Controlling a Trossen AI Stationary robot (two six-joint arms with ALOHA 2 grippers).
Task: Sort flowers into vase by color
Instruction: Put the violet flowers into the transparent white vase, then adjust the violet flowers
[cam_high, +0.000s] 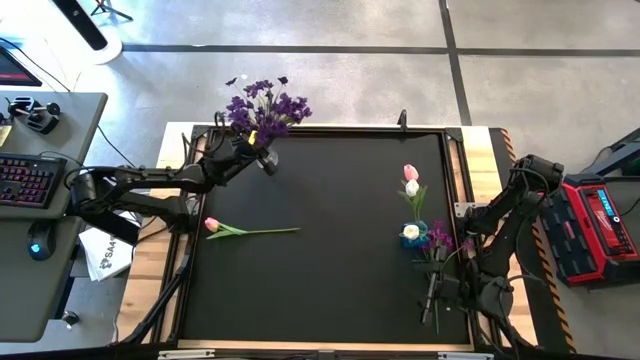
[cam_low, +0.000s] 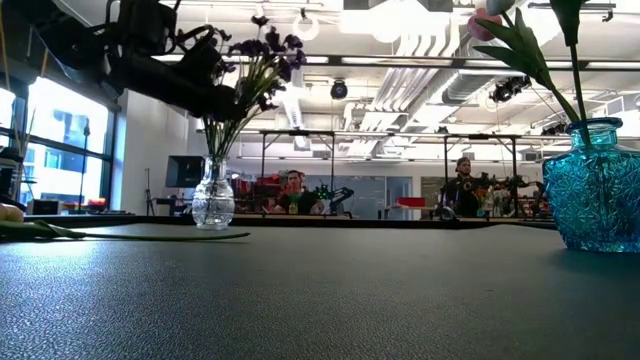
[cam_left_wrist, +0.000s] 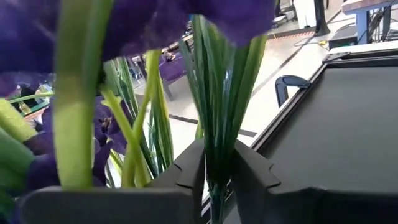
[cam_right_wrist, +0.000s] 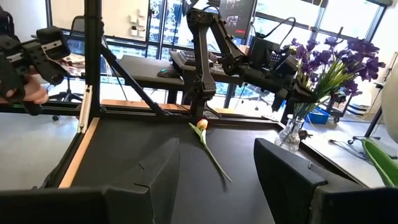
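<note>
One pink tulip (cam_high: 212, 225) lies flat near the mat's (cam_high: 330, 250) left edge, its thin green stem running rightward from the bud. Purple sprays (cam_high: 264, 105) stand upright in a clear cut-glass vase (cam_low: 213, 197) at the back, where the left gripper (cam_left_wrist: 217, 177) pinches their stems. Pink and white tulips (cam_high: 411, 180) rise from a textured blue vase (cam_low: 594, 190). The right gripper (cam_right_wrist: 216, 165) hangs spread, empty.
</note>
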